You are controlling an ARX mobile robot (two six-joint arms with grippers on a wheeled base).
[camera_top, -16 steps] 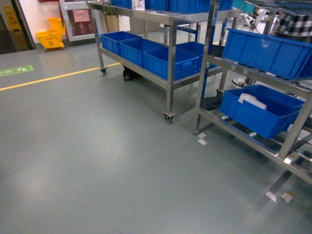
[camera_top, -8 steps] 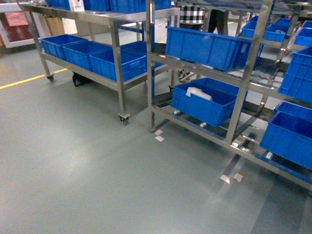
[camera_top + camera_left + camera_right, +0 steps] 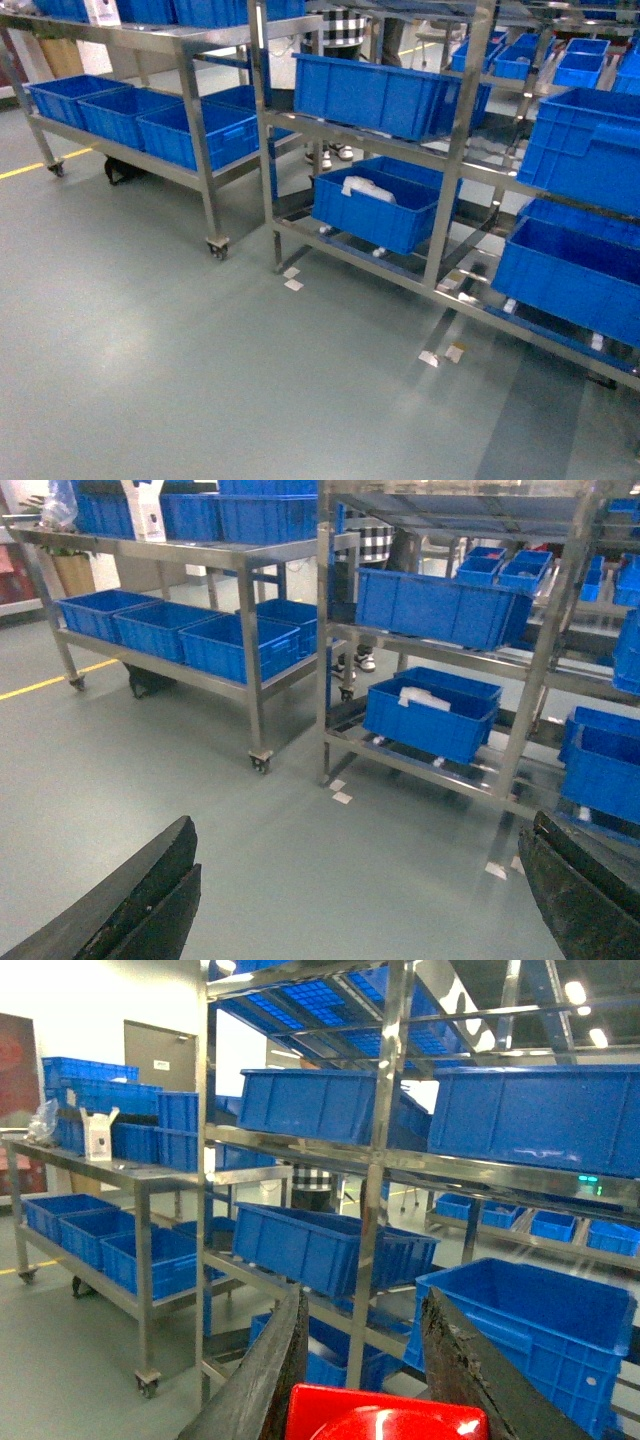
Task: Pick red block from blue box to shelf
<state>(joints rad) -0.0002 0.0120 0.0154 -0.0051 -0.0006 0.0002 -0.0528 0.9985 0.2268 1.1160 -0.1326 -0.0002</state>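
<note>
On my right wrist camera the right gripper (image 3: 362,1380) has its two dark fingers (image 3: 262,1380) pinched against the red block (image 3: 385,1424), which sits between them at the bottom edge of that view; only its top shows. Ahead of that hand rises the shelf (image 3: 380,1170), its steel upright standing almost directly beyond the fingertips. Dark blue crates (image 3: 320,1245) fill the tiers on either side of that post, one on the middle rail just past the left finger, another lower and to the right of the right finger. Further left of the hand stands a wheeled steel cart (image 3: 140,1260) carrying more blue bins.

The left gripper (image 3: 360,900) is spread wide, its black fingers (image 3: 130,910) at the two lower corners of the left wrist view with bare grey floor (image 3: 300,860) between them and nothing held. Beyond it the shelf's lowest tier holds a crate with something white (image 3: 420,696) lying inside. Small pale scraps (image 3: 342,797) lie on the floor by the shelf's feet.

From the head camera I see neither hand, only the shelf (image 3: 455,170), the cart (image 3: 195,150) and, behind the shelf, a person (image 3: 345,28) in a checked shirt. I can see blue boxes in every view.
</note>
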